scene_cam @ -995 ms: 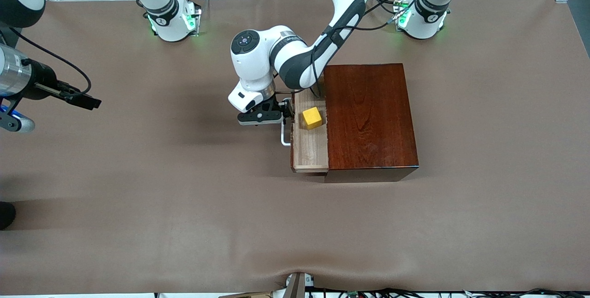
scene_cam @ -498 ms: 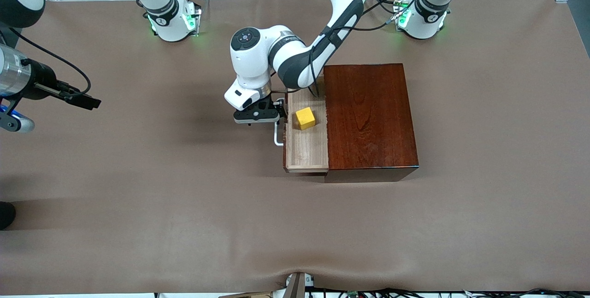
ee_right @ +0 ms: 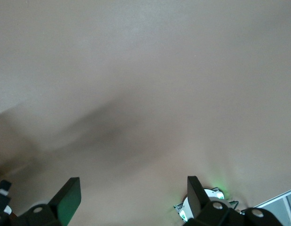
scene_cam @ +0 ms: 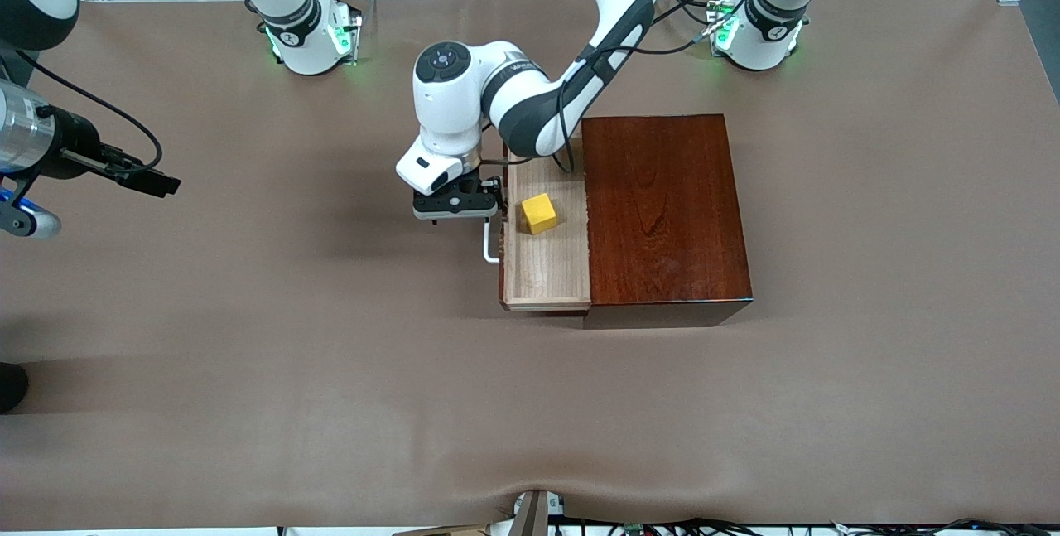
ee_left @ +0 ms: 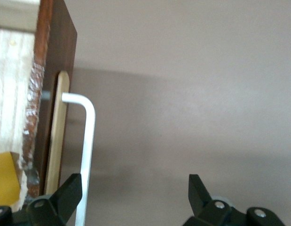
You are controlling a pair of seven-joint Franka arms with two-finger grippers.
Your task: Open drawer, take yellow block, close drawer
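Brown tabletop: drawer [scene_cam: 546, 267] partly out, yellow block [scene_cam: 539, 213] untaken inside; left gripper [scene_cam: 455, 205] open-fingered hooks its handle [scene_cam: 489, 242]; right gripper [ee_right: 131, 197] open, waiting.

We see a wooden box [scene_cam: 662, 209] that is dark red-brown and shiny, with wavy wood lines. The drawer [scene_cam: 546, 267] is pale, dull wood. Its handle [ee_left: 86, 141] looks smooth and white. The yellow block [scene_cam: 538, 213] looks plain and matt. The tabletop [scene_cam: 248, 354] is soft-looking brown, not shiny.

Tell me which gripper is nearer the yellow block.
Left. The left gripper is at the drawer's handle, open, one finger hooked inside it, beside the yellow block in the drawer. The right gripper waits, open, at the right arm's end.
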